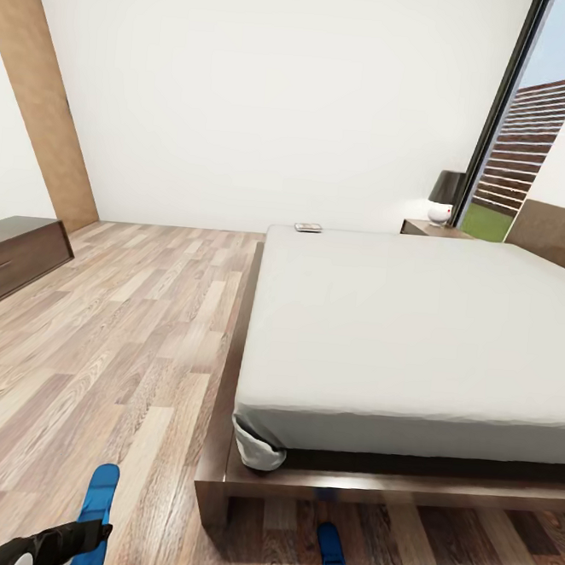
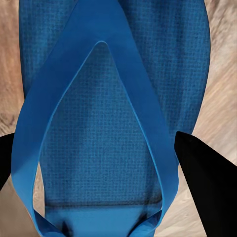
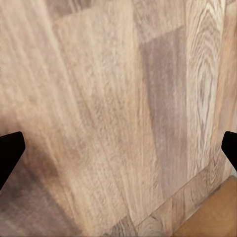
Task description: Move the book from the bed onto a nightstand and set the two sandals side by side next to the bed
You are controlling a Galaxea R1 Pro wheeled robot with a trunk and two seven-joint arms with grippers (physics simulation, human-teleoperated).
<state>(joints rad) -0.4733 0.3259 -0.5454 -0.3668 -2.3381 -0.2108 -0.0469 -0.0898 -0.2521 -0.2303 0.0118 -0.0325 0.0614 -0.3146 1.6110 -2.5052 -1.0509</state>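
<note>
Left claw (image 2: 94, 158) hovers directly over a bright blue sandal (image 2: 111, 98), its two black fingers (image 2: 205, 182) spread wide, one on each side of the sole; whether they touch the sandal cannot be told. From the wrist camera the sandal's V-shaped strap and textured footbed show against the wood plank floor (image 2: 222, 89). From the head camera this sandal (image 1: 97, 498) lies on the floor at the lower left, with the left arm's dark wrist (image 1: 54, 545) just beside it. A second blue sandal (image 1: 333, 561) lies well apart from the first, on the floor near the foot of the bed frame (image 1: 367, 487). Right claw (image 3: 118, 148) points at bare floor planks (image 3: 108, 108), its black fingertips (image 3: 10, 150) spread apart at opposite edges with nothing between them. The bed (image 1: 415, 328) has a smooth light grey mattress on a dark wood platform. A small book (image 1: 308, 227) lies flat on the mattress at its far corner, away from the headboard (image 1: 557, 234). Beyond the bed stands a dark nightstand (image 1: 428, 229) carrying a lamp (image 1: 446, 197) with a dark shade and white base, next to a tall dark-framed window (image 1: 523, 124). A low dark wood dresser (image 1: 15, 259) sits against the left wall.
</note>
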